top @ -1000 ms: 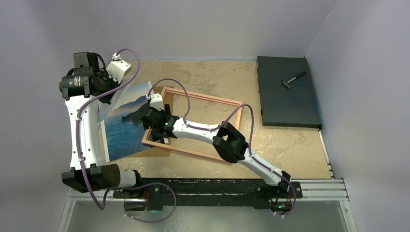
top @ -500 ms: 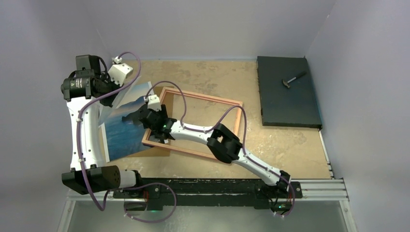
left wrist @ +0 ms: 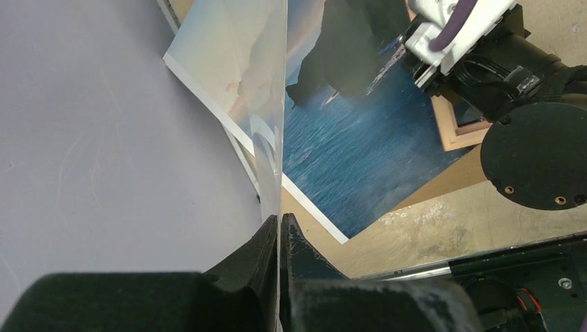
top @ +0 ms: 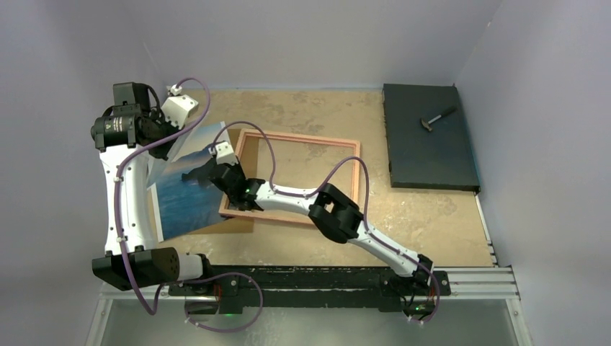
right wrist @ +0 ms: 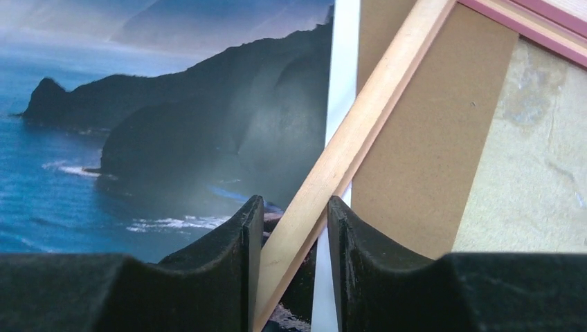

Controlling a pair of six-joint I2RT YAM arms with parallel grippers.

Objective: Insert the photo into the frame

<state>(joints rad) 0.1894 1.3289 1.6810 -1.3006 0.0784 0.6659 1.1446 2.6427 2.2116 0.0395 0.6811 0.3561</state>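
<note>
Left gripper pinches clear sheet's edge; right gripper clamps frame rim; photo outside frame.

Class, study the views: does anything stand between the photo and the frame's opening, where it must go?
Yes. The right tool straddles the frame's left rim beside the photo, and the right arm lies across the opening's near left part.
</note>
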